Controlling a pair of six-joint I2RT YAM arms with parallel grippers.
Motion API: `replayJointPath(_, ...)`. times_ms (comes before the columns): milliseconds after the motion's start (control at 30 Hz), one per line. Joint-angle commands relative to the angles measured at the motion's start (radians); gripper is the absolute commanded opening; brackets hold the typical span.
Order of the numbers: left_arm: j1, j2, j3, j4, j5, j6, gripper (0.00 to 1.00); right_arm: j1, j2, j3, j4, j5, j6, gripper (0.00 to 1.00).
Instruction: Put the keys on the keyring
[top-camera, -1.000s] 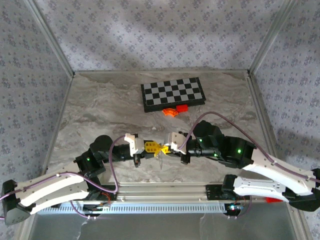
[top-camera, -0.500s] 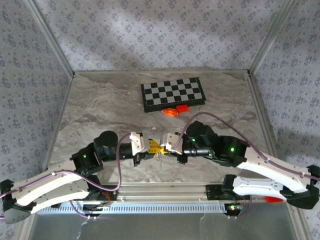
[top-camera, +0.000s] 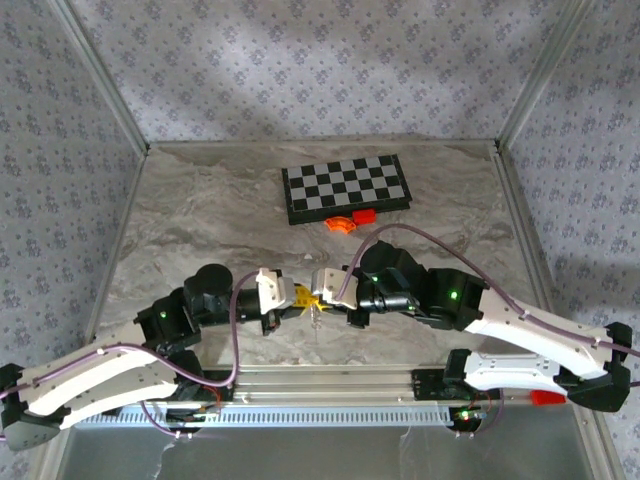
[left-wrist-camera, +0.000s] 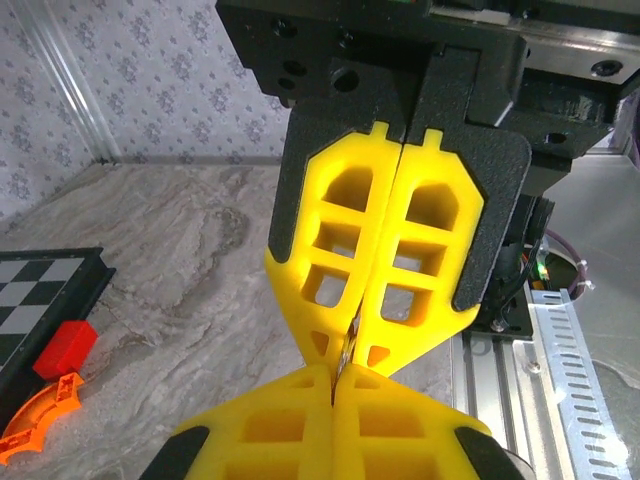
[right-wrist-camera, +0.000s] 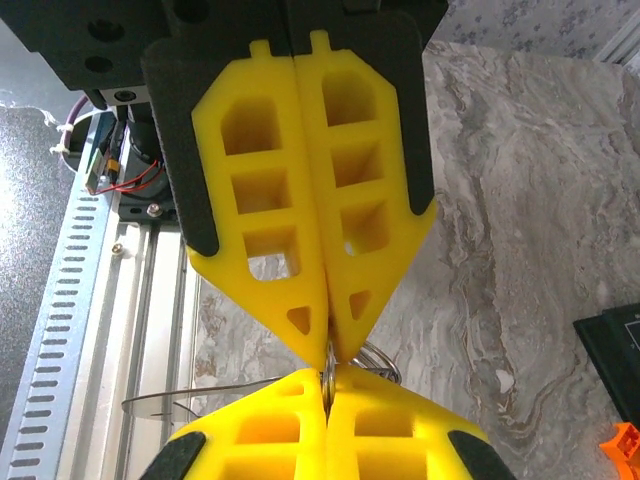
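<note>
Right wrist | yellow lattice left claw (right-wrist-camera: 328, 342), right claw (right-wrist-camera: 327, 382) clenched tip-to-tip | pinching silvery wire keyring (right-wrist-camera: 376, 357)

No legible text, labels or numbers anywhere

Chessboard (top-camera: 346, 188) sits flat toward the far side of the marble-pattern table (top-camera: 200, 230), slightly skewed, right end further back. Red rectangular block (top-camera: 364, 215) is just off the board's near edge. Orange curved piece (top-camera: 341, 224) lies just beside the block, on its left. Patterned grey wall panels (top-camera: 300, 70) close off three sides, with aluminium posts at the corners. A slotted aluminium rail (top-camera: 300, 415) runs along the near edge.
</note>
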Motion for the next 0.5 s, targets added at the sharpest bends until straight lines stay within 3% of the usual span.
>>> replayJointPath(0, -0.004, -0.054, -0.017, 0.133, -0.005, -0.026, 0.00, 0.008, -0.025, 0.004, 0.032, -0.024, -0.010, 0.07)
replayJointPath(100, -0.003, -0.090, -0.028, 0.182, 0.012, -0.030, 0.00, 0.004, -0.058, -0.024, 0.072, -0.049, 0.013, 0.14)
replayJointPath(467, -0.003, -0.095, -0.036, 0.266, 0.093, -0.069, 0.00, -0.019, -0.106, -0.066, 0.167, -0.132, 0.053, 0.21)
